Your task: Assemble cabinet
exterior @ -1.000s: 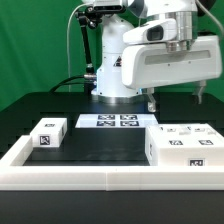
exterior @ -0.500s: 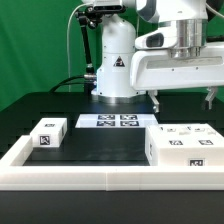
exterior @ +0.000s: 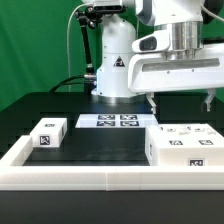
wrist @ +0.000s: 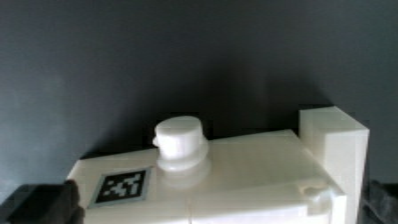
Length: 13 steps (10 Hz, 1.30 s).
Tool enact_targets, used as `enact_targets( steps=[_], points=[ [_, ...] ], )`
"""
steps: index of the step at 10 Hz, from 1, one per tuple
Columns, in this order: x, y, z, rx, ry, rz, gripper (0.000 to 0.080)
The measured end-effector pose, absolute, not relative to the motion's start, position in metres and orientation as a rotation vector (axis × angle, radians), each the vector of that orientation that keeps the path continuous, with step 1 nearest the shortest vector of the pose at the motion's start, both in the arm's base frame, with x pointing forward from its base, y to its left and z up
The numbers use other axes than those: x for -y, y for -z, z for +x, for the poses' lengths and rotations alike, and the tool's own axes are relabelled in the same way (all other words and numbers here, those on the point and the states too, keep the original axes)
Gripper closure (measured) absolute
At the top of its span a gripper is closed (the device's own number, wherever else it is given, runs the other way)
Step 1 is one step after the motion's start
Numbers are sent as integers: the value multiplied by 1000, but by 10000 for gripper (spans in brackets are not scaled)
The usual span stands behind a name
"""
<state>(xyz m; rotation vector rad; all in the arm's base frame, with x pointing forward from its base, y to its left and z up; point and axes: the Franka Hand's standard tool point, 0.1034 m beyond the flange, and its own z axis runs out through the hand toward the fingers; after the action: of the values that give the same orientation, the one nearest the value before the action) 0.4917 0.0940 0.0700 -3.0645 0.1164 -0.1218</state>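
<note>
The white cabinet shell [exterior: 180,145] lies at the exterior view's right, with several square tags on its top. A small white drawer block [exterior: 47,134] with tags sits at the left. My gripper [exterior: 181,100] hangs open and empty above the shell, one finger to each side and neither touching it. In the wrist view the shell [wrist: 249,165] fills the lower part, showing a round white peg [wrist: 180,145], one tag [wrist: 121,186] and a raised block [wrist: 333,145]. My dark fingertips [wrist: 36,205] sit at the corners, wide apart around the gripper's middle [wrist: 210,215].
The marker board [exterior: 112,121] lies flat at the table's middle, in front of the robot base [exterior: 115,70]. A low white rim [exterior: 100,176] frames the black table along the front and sides.
The hand has shifted toward the exterior view's right, above the shell, and stayed at about the same height. The shell and the drawer block have not moved.
</note>
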Motion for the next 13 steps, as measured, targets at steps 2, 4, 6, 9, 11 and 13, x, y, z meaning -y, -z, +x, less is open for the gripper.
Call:
enact_targets(
  steps=[2, 4, 6, 9, 11, 13],
  points=[
    [-86, -57, 489, -59, 106, -3074, 3],
    [-90, -52, 489, 33, 150, -3086, 3],
    [-84, -49, 490, 54, 149, -3088, 3],
    [-85, -49, 490, 68, 147, -3087, 3],
    [-86, -46, 489, 62, 144, -3087, 3],
    [-89, -30, 484, 66, 153, -3086, 3]
  ],
)
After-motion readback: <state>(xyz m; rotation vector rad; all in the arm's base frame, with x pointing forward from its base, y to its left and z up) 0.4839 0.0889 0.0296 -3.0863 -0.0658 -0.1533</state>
